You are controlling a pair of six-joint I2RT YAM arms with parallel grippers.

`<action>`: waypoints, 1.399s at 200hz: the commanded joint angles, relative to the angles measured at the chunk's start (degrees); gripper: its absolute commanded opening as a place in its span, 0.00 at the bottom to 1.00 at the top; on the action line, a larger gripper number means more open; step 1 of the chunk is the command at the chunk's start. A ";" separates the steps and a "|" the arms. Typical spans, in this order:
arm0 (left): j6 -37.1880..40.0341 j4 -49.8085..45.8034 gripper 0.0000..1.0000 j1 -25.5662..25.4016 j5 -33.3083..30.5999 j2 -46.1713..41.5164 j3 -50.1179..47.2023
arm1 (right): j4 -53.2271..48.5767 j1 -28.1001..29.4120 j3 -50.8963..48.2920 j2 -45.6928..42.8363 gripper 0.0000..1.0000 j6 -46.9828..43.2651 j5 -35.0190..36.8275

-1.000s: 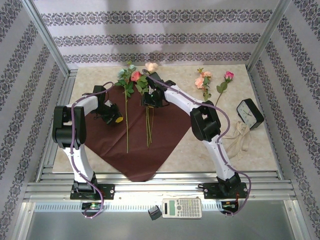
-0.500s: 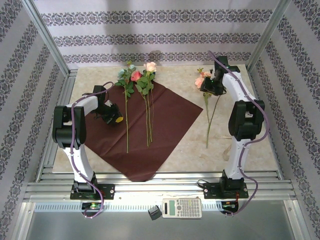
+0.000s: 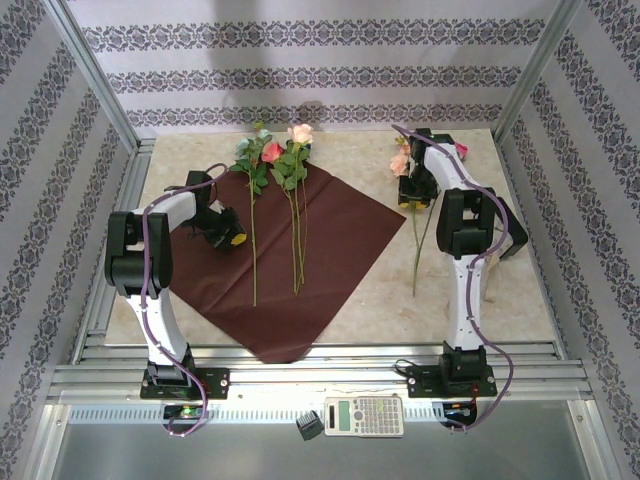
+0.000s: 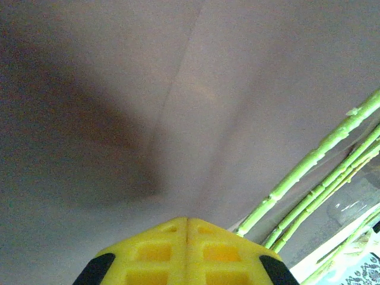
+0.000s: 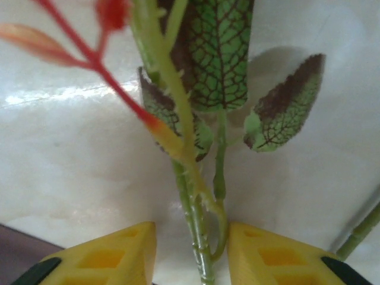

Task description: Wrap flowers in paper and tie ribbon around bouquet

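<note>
Beige tabletop [image 3: 385, 300], right gripper [image 5: 191, 249] is straddling one loose flower stem [image 5: 185, 178] right of paper [image 3: 340, 240], jaws spread, not pinching; stem is looking light, bendy, grab below leaves. Left gripper [image 4: 187, 237] pressed together over paper.

The paper [image 3: 300, 250] is matt, a dull crimson with one soft crease. The flowers [image 3: 271, 153] have waxy plastic stems, knobbly at the joints, and cloth-like leaves printed with dark veins. The table [image 3: 385, 295] is a pale marbled top with a slight sheen. The left gripper [image 4: 187, 221] and right gripper [image 5: 191, 243] carry smooth yellow moulded plastic. The frame rails [image 3: 300, 378] along the near edge are brushed metal.
</note>
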 commanded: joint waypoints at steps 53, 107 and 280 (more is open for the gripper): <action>0.01 0.13 0.01 0.42 0.27 0.92 0.44 | -3.50 1.63 0.02 -0.32 0.10 -2.93 3.41; 0.14 -0.21 0.01 0.46 0.21 1.04 0.75 | 3.95 2.48 -6.74 -12.48 0.00 -2.13 4.90; 0.36 0.30 0.01 0.46 0.46 1.63 0.57 | 12.02 29.32 27.33 8.93 0.31 24.97 -16.99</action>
